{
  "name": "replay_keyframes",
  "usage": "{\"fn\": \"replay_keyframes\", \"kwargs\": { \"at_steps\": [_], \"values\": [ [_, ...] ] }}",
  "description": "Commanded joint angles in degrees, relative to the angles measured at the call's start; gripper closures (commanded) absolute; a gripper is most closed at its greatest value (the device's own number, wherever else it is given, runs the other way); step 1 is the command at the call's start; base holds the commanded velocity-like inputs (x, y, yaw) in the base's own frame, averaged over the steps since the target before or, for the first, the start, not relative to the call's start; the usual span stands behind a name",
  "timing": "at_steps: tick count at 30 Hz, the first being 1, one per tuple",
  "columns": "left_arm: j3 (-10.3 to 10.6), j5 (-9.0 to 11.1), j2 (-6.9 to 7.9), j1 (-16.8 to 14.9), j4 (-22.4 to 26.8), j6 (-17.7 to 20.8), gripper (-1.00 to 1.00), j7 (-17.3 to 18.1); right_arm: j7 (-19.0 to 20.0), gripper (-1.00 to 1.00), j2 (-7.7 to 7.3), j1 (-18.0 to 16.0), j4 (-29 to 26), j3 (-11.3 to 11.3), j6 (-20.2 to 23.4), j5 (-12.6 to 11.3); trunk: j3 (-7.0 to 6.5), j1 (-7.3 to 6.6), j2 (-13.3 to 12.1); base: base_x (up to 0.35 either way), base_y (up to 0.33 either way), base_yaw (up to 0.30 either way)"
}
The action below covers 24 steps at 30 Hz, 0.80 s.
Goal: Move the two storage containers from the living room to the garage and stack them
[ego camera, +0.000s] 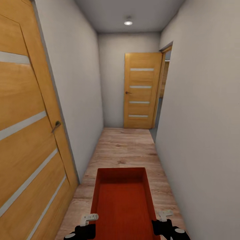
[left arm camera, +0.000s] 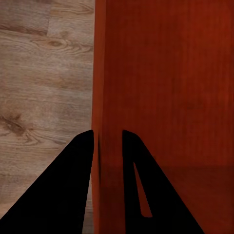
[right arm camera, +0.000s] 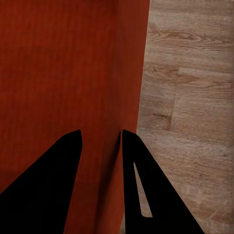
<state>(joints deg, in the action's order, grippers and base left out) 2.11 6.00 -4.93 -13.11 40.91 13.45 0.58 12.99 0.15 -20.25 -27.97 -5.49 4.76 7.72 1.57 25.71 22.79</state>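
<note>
An orange-red open-topped storage container (ego camera: pixel 122 198) hangs low in front of me over a light wood plank floor, its long side pointing down a hallway. My left gripper (ego camera: pixel 87 226) is shut on its left wall, which stands between the fingers in the left wrist view, gripper (left arm camera: pixel 107 134), container (left arm camera: pixel 165 83). My right gripper (ego camera: pixel 164 225) is shut on the right wall; in the right wrist view that gripper (right arm camera: pixel 101 132) straddles the rim of the container (right arm camera: pixel 63 73). The bin is empty inside.
I am in a narrow hallway with pale walls close on both sides. A light wooden door (ego camera: pixel 26 133) stands near on the left. At the far end another wooden door (ego camera: pixel 142 90) stands open beside a doorway (ego camera: pixel 165 83) on the right. Plank floor (ego camera: pixel 123 146) runs ahead.
</note>
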Motion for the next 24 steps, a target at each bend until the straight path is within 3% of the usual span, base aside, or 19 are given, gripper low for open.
{"fn": "replay_keyframes", "kwargs": {
  "at_steps": [1, 9, 17, 24],
  "values": [
    [-0.52, -0.55, -0.04, -0.07, 0.22, -1.59, 1.00, -0.93, 2.57, 1.00, 0.12, 0.04, 0.00, -0.06, 0.34, 0.36, 0.14, 0.07, 0.13, 0.329, 0.000, -0.003],
    [-0.52, -0.55, -0.06, -0.06, 0.22, -1.59, 1.00, -0.93, 2.57, 1.00, 0.12, 0.04, -0.03, -0.05, 0.34, 0.36, 0.14, 0.07, 0.13, 0.330, 0.000, -0.001],
    [-0.52, -0.55, -0.07, -0.07, 0.22, -1.60, 1.00, -0.93, 2.57, 1.00, 0.12, 0.04, -0.04, -0.05, 0.34, 0.41, 0.14, 0.07, 0.13, 0.330, 0.000, -0.156],
    [-0.53, -0.55, 0.01, -0.07, 0.22, -1.59, 1.00, -0.94, 2.57, 1.00, 0.12, 0.04, -0.03, -0.13, 0.26, 0.45, 0.14, 0.07, 0.13, 0.330, 0.000, -0.020]
  ]
}}
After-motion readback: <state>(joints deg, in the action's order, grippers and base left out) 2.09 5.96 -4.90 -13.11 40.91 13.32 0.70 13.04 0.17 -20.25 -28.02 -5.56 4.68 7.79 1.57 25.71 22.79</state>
